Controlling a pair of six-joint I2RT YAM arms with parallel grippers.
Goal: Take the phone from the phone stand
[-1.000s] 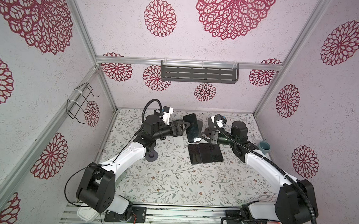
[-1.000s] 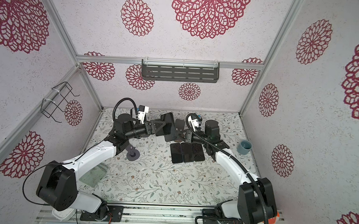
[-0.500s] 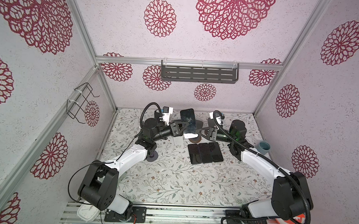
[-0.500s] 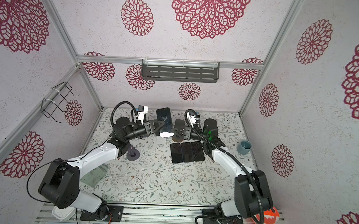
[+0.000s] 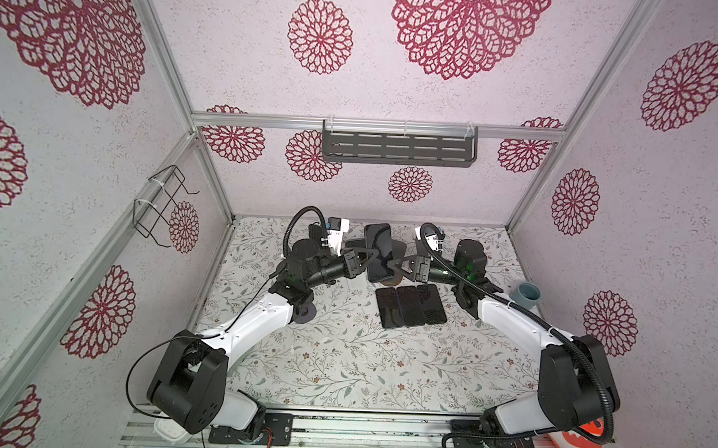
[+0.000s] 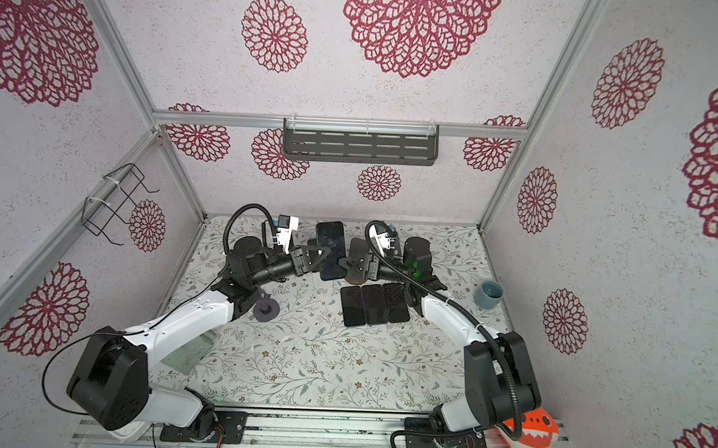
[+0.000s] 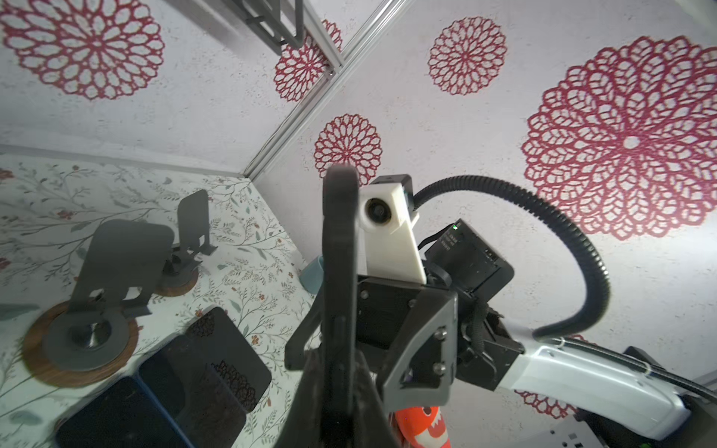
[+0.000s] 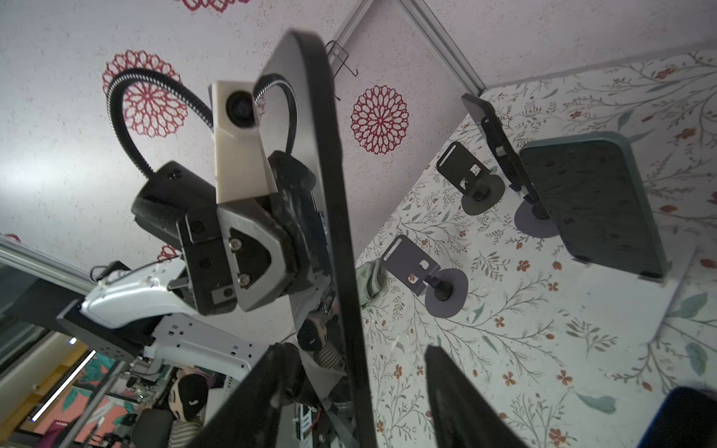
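Note:
A black phone [image 5: 378, 251] [image 6: 330, 248] hangs upright in the air at the back middle, between my two grippers. My left gripper [image 5: 368, 261] [image 6: 323, 259] is shut on its lower part; in the left wrist view the phone [image 7: 339, 252] shows edge-on, rising out of that gripper [image 7: 337, 388]. My right gripper [image 5: 393, 269] [image 8: 355, 403] is open, one finger on each side of the phone's edge [image 8: 329, 194], with a gap to it. An empty dark phone stand [image 7: 116, 263] on a wooden disc stands on the table below.
Three dark phones [image 5: 410, 304] [image 6: 374, 302] lie flat side by side in the middle. A teal-cased phone [image 8: 589, 201] leans on a white stand. Other small stands [image 8: 426, 279] [image 6: 266, 308] dot the left side. A teal cup [image 5: 528, 292] stands at the right wall.
My left gripper has shut on the phone and my right gripper has opened off it. The phone has stayed about where it was.

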